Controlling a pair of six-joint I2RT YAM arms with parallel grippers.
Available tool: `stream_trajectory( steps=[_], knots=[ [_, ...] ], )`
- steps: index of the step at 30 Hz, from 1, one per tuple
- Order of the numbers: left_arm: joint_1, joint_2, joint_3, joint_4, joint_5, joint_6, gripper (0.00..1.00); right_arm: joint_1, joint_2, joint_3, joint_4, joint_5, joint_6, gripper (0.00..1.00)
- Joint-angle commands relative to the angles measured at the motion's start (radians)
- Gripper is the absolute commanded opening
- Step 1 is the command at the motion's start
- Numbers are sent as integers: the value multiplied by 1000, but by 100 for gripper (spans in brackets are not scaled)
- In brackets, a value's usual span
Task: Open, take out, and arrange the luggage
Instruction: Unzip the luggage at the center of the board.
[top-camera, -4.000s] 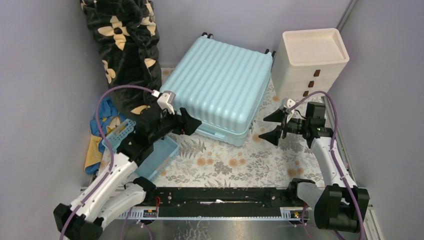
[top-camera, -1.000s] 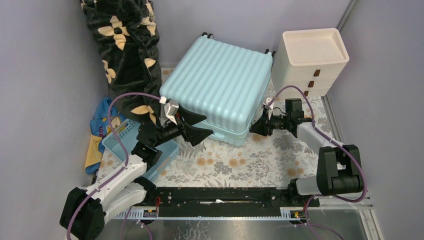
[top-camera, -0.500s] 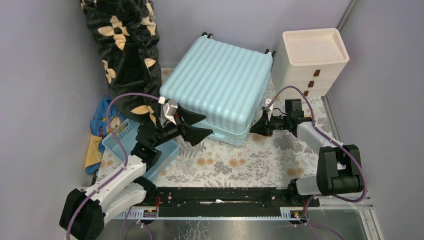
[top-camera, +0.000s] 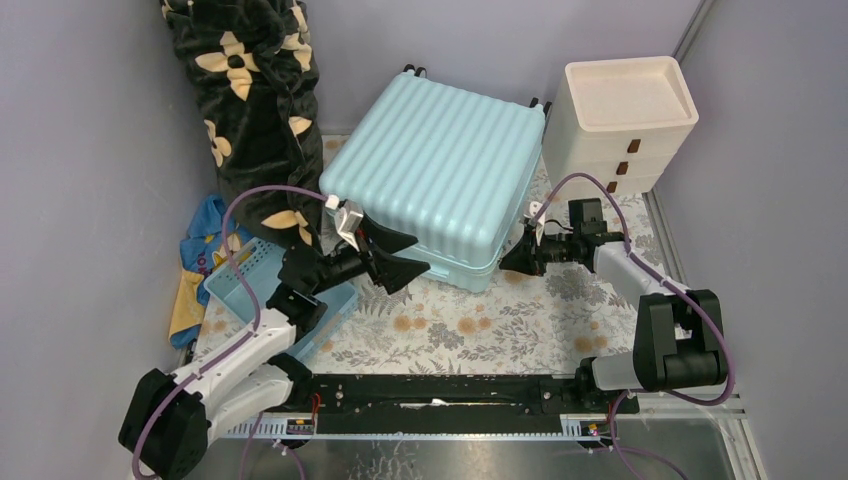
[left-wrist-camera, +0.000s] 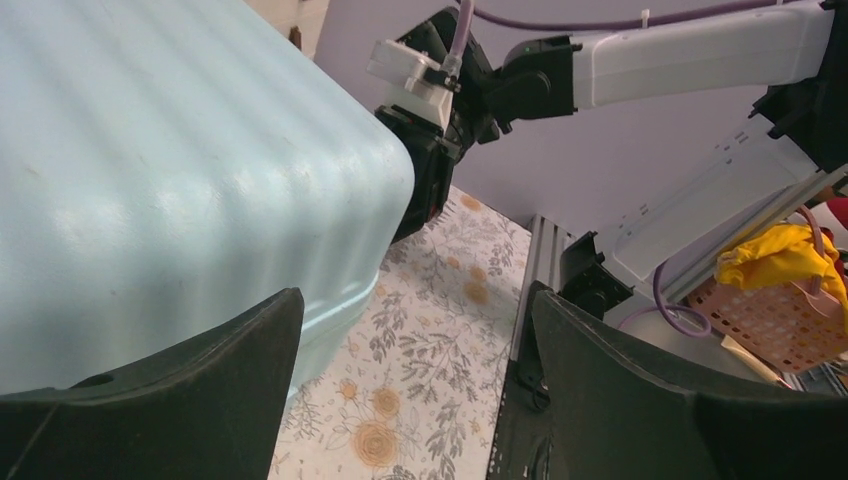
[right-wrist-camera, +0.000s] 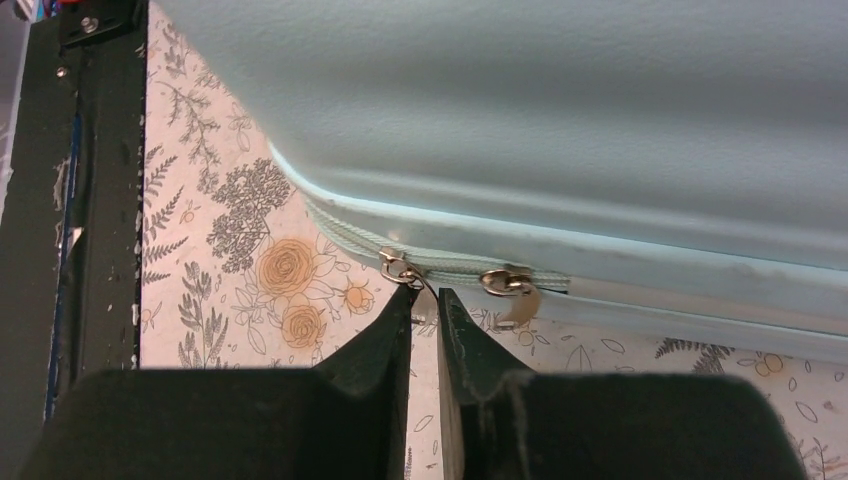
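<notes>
**Trainee:** While the shell is closed, where does the luggage (top-camera: 440, 170) lie?

**Technician:** It lies flat on the floral worktop (top-camera: 450, 325), toward 12 o'clock from the arm bases. The wheels are at the far end and the ribbed lid faces up. The zip seam on the near side faces the arms, so both can reach it.

**Trainee:** What is the right pincer (right-wrist-camera: 425, 295) doing?

**Technician:** It stands at the case's 5 o'clock corner, level with the seam. Its fingers are drawn to a narrow slit, and the tab of the zipper pull (right-wrist-camera: 404, 270) hangs between the tips. I judge the tab pinched. A second slider (right-wrist-camera: 507, 283) sits just beside it, untouched.

**Trainee:** Why is the approach so level?

**Technician:** The tab hangs below the seam. My reading is that a level approach lets the tips close across its flat faces.

**Trainee:** And the left pincer (top-camera: 421, 255)?

**Technician:** It is spread wide and holds nothing, at about 6 to 7 o'clock of the case, just beside the near edge. Whether it touches the shell, I cannot tell. It is probably placed there to brace the case against the zip pull.

**Trainee:** How far along is the task?

**Technician:** This is the opening step only. The seam looks closed where it shows, and nothing has been taken out.
</notes>
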Motion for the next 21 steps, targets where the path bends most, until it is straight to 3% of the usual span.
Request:
stream_trajectory(
  steps=[1,11,16,21],
  knots=[
    [-45,27,-28,44,-45,27,89,23,-29,14,-189,-72,-143,0],
    [-114,150,-9,-5,-146,99,72,69,-55,-7,-210,-88,-169,0],
    [-139,189,-11,-1,-160,107,70,95,-59,-4,-205,-73,-164,0],
    [-157,180,-36,13,-170,107,71,85,-77,11,-220,-27,-171,10]
  ],
)
